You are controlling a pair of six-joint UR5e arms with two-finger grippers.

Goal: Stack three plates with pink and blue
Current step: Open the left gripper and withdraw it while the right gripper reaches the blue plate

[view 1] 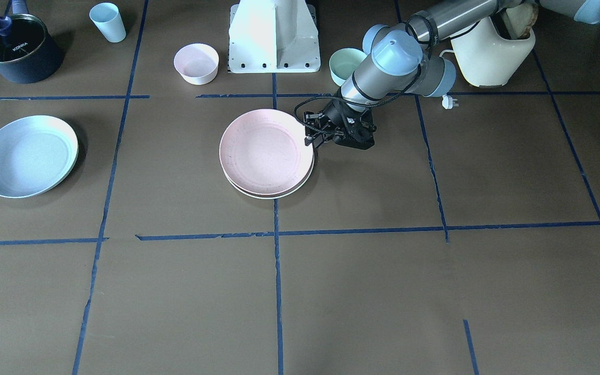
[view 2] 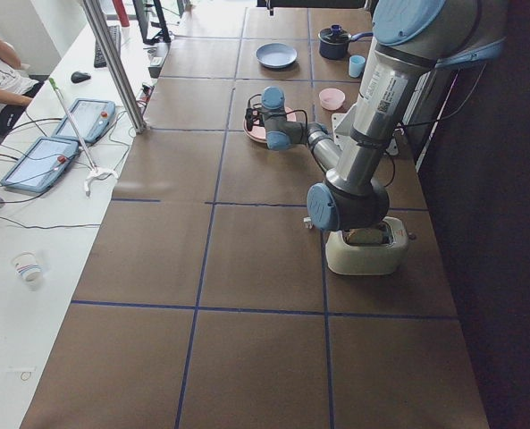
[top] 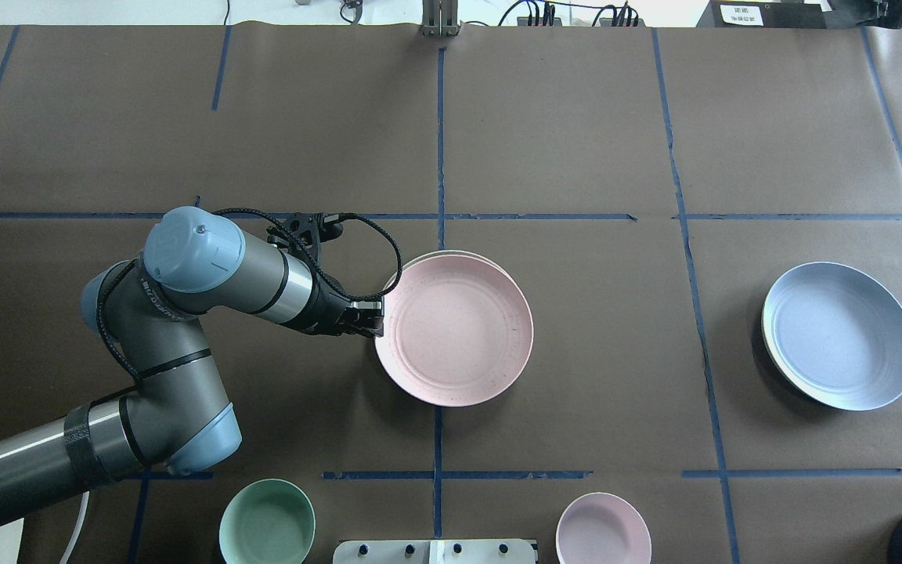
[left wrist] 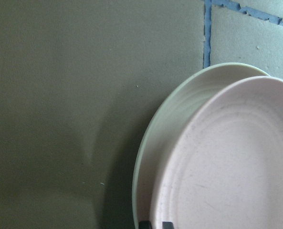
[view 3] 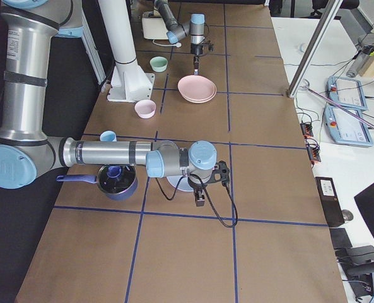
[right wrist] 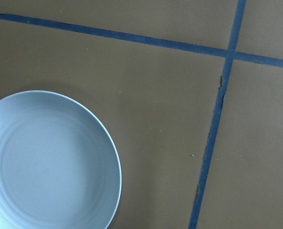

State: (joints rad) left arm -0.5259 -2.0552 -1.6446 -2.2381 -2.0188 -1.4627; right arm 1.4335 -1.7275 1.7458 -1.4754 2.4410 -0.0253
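Pink plate (view 1: 263, 151) sits on the cream plate (left wrist: 179, 105) mid-desk (view 1: 362, 291), slightly offset. The left gripper (view 1: 310, 136) is at the pink rim, fingertips close together but starting to open beside it, so it's not clamped on that rim. Blue plate (view 1: 27, 156) lies alone, well apart toward the robot's right; the right gripper (view 3: 199, 201) hangs near it, shown only in the side view, and it's wide open.
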